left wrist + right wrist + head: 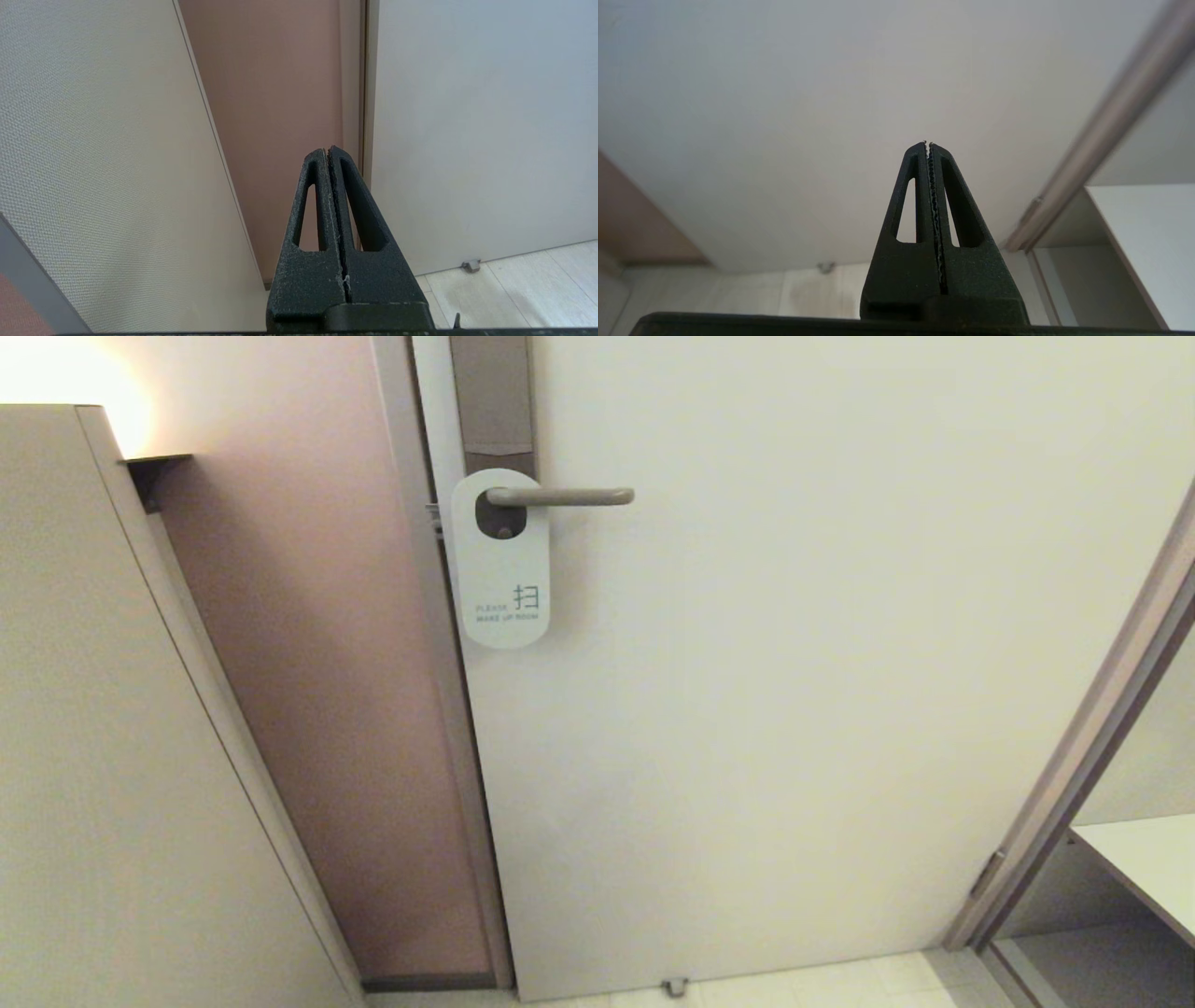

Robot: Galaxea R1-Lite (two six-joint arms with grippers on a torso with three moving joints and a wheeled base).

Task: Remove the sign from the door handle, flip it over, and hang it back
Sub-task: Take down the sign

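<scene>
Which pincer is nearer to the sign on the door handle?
Probably left. The left pincer, shut, faces the door at its handle-side edge, below the sign. The right pincer, shut, faces the door nearer its hinge side. Neither wrist view shows the sign.

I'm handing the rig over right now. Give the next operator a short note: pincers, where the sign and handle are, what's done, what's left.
Left pincer: shut, empty, low near the door's latch edge.
Right pincer: shut, empty, pointed at the bare door, below the handle.
Neither arm shows in the head view.
The sign hangs on the door handle, hole over the lever close to the backplate, white "PLEASE MAKE UP ROOM" side facing out.
Done: nothing can be confirmed; no pincer is on the sign.
Left: if the blue side is wanted outward, lift the sign off, flip it, rehang it. Otherwise the job looks finished; check which.
</scene>
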